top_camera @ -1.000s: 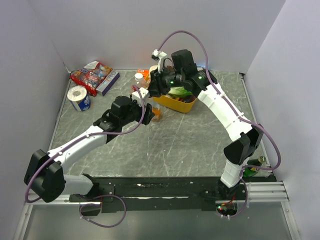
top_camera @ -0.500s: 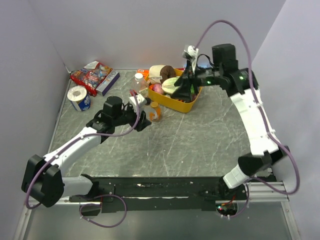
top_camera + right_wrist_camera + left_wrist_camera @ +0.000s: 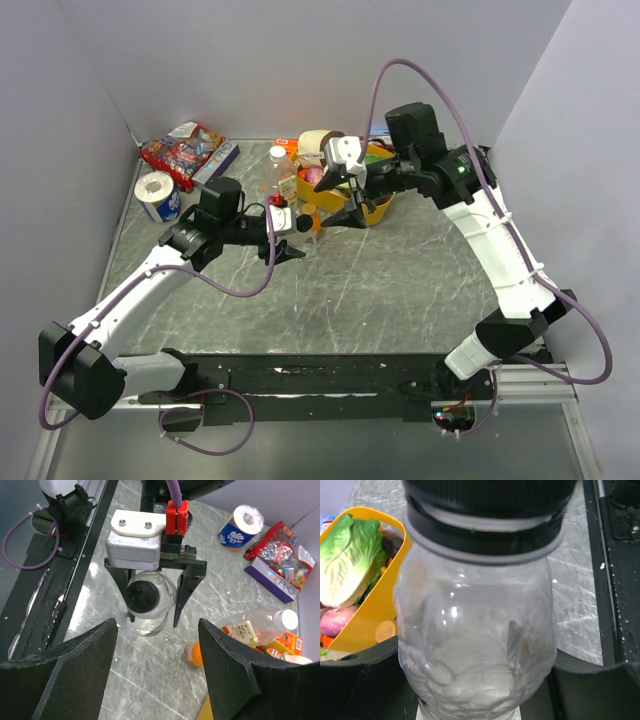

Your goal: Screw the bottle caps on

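My left gripper (image 3: 290,232) is shut on the clear greyish bottle (image 3: 150,605) and holds it off the table. A black cap (image 3: 145,594) sits on that bottle's neck and faces the right wrist camera. In the left wrist view the bottle (image 3: 475,645) fills the frame, with the black cap (image 3: 490,500) at the top. My right gripper (image 3: 336,203) stands open just right of the bottle, its fingers (image 3: 75,675) holding nothing. The orange drink bottle (image 3: 193,653) stands upright beside it. The clear bottle with the green-marked label (image 3: 252,626) stands upright, its white cap (image 3: 289,620) on.
A yellow basket (image 3: 381,207) of vegetables sits behind the right gripper, and a lettuce (image 3: 347,560) shows in it. A toilet roll (image 3: 158,195) and a snack bag (image 3: 185,148) lie at the back left. The black rail (image 3: 330,370) runs along the near edge.
My right gripper opened, swung back and to the right, then came toward the bottle again, higher than before. The left gripper drew the bottle toward the near edge, away from the basket.
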`<state>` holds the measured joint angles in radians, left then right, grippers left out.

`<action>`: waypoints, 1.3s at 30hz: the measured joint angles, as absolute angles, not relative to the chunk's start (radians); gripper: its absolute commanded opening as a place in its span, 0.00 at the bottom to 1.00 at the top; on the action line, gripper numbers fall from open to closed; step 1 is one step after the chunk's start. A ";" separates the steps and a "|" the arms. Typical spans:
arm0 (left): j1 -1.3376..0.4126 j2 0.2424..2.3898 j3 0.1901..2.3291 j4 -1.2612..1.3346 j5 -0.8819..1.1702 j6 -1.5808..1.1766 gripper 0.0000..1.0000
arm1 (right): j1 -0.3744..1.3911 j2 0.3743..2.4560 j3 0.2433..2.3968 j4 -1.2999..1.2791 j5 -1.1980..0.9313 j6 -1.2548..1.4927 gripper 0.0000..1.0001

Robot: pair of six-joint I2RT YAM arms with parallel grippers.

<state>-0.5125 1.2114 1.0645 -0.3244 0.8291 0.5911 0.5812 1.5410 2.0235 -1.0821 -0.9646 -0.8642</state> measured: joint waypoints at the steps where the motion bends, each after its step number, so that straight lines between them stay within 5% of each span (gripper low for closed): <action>1: -0.514 1.212 1.065 -0.326 0.835 0.591 0.01 | 0.588 1.546 2.023 -1.082 -0.961 -0.869 0.72; 28: -0.521 1.213 1.065 -0.296 0.852 0.537 0.01 | 0.665 1.596 2.010 -1.069 -0.972 -0.872 0.58; 34: -0.521 1.213 1.065 -0.295 0.851 0.534 0.01 | 0.665 1.619 2.010 -1.065 -0.978 -0.866 0.40; 39: -0.519 1.213 1.065 -0.287 0.848 0.493 0.01 | 0.668 1.621 2.004 -1.023 -0.976 -0.828 0.09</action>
